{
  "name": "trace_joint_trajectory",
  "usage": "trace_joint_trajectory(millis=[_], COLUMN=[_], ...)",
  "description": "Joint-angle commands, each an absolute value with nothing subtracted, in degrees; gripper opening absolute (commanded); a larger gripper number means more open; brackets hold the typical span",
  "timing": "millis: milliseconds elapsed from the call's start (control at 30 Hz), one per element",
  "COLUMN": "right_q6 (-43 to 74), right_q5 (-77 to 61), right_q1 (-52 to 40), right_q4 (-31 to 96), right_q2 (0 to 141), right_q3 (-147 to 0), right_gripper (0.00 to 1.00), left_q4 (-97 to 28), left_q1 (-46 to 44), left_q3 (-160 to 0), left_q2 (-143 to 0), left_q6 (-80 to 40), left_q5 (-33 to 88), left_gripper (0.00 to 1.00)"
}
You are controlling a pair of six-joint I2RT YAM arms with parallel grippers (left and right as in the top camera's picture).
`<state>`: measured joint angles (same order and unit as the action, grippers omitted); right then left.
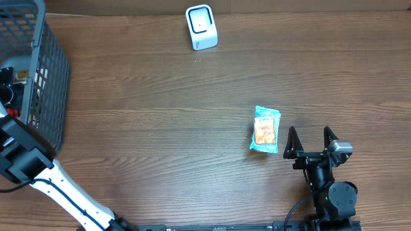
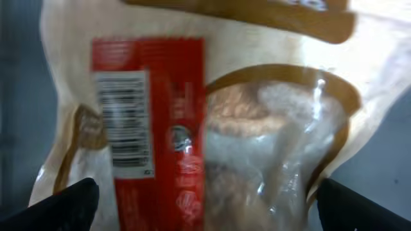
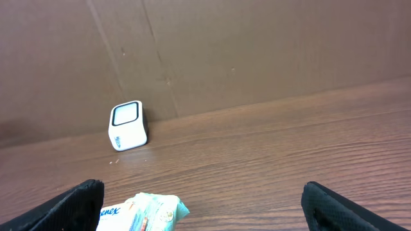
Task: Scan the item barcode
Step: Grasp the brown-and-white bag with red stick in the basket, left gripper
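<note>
A beige snack bag [image 2: 270,128] with a red label and a barcode [image 2: 122,122] fills the left wrist view. My left gripper [image 2: 205,192] hovers close over it, open, its fingertips [image 2: 77,199] wide on either side. In the overhead view the left arm [image 1: 26,160] reaches into the grey basket [image 1: 48,70]. A teal tissue pack [image 1: 265,129] lies on the table. My right gripper [image 1: 310,133] stands open just right of it, holding nothing. The pack [image 3: 144,213] shows at the lower left of the right wrist view. The white scanner [image 1: 201,27] stands at the back.
The basket takes up the table's far left corner, and its mesh walls rise around the left gripper. In the right wrist view the scanner [image 3: 128,124] stands before a brown cardboard wall [image 3: 257,51]. Bare wood lies between the pack and the scanner.
</note>
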<state>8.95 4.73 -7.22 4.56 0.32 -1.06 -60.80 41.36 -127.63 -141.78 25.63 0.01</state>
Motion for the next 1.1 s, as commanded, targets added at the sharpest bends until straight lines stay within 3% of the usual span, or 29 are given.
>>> trace_joint_trajectory(millis=[0,100,200,333,500,1067], right_q6=[8.8,8.8,8.8,8.8,8.8,8.8], right_q5=[5.04,5.04,5.04,5.04,5.04,5.04], right_q1=[-7.05,-7.05,-7.05,-7.05,-7.05,-7.05], right_q4=[4.32,4.29,4.32,4.29,4.32,4.32], right_q2=[0.16,0.16,0.16,0.16,0.16,0.16], right_q3=[-0.47,-0.47,-0.47,-0.47,-0.47,-0.47], right_gripper=[1.0,1.0,1.0,1.0,1.0,1.0], left_q4=[-58.67,-57.82,-57.82,-57.87,-58.24,-63.02], left_q1=[41.32,41.32,41.32,41.32,41.21,41.21], left_q3=[-122.17,-121.14,-121.21,-121.23,-121.86,-133.4], left_q2=[-143.15,-143.15,-143.15,-143.15,-143.11,-131.11], left_q6=[30.04,30.04,30.0,27.94,24.32,7.22], left_q5=[0.47,0.49,0.47,0.51,1.19,8.91], left_gripper=[1.0,0.79,0.46,0.34,0.04,0.04])
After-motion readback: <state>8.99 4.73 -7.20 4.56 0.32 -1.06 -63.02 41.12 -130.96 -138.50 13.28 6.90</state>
